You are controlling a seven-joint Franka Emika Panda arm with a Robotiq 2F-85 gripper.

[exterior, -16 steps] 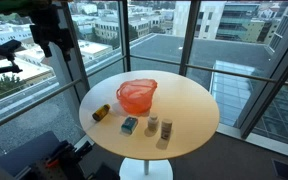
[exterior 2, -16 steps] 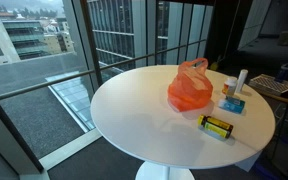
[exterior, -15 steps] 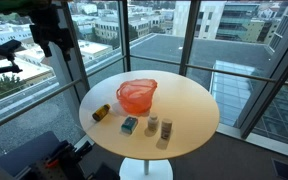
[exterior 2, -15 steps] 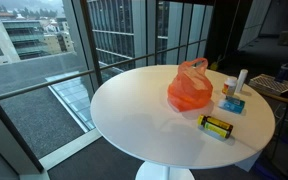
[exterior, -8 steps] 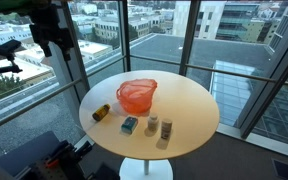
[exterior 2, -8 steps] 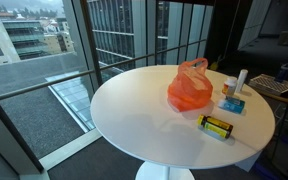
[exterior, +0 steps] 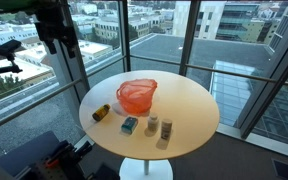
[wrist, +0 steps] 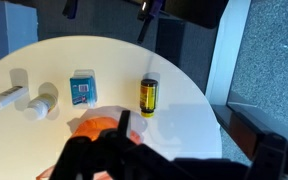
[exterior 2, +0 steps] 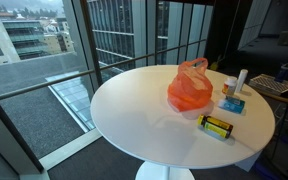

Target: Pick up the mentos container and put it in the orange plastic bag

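An orange plastic bag (exterior: 136,95) stands open on the round white table (exterior: 189,105); it also shows in the other exterior view (exterior 2: 190,88) and in the wrist view (wrist: 99,128). In front of it lie a small blue box (wrist: 82,88), two white bottles (wrist: 42,104) and a yellow-and-black tube (wrist: 148,96). I cannot read which one is the mentos container. My gripper (exterior: 59,40) hangs high above the table's left side, far from all of them. In the wrist view its dark fingers (wrist: 123,125) stand wide apart, with nothing between them.
Glass walls with dark frames surround the table (exterior 2: 134,100). A camera on a stand (exterior: 4,50) is at the left. A desk with a keyboard (exterior 2: 274,85) is behind the table. The blue box (exterior 2: 232,104) and the tube (exterior 2: 216,126) sit near the table's edge.
The arm has shifted slightly up and to the right in an exterior view. The objects on the table have not moved.
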